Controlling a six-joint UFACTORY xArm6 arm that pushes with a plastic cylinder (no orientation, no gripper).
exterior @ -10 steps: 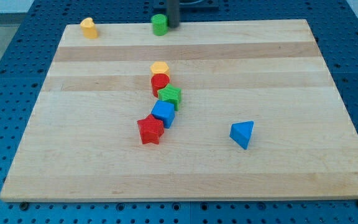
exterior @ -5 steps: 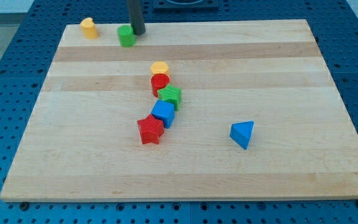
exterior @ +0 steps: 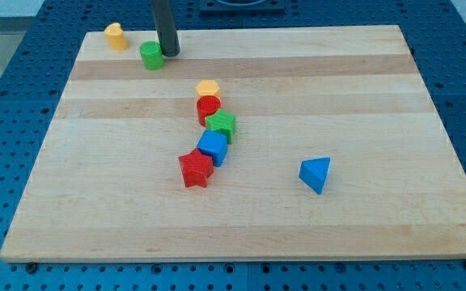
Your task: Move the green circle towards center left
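Note:
The green circle [exterior: 152, 56] is a short green cylinder near the board's top edge, left of the middle. My tip [exterior: 170, 53] stands right against its right side, the dark rod rising out of the view's top. A yellow block [exterior: 116, 36] sits to the upper left of the green circle, near the top left corner.
A cluster runs down the board's middle: yellow hexagon [exterior: 208, 88], red cylinder [exterior: 208, 107], green star [exterior: 222, 125], blue cube [exterior: 213, 148], red star [exterior: 196, 169]. A blue triangle [exterior: 315, 174] lies to the right. The wooden board [exterior: 379, 97] rests on a blue perforated table.
My tip has moved to the view's left and slightly down, pushing the green circle left along the top edge and a little downward. The other blocks have not moved.

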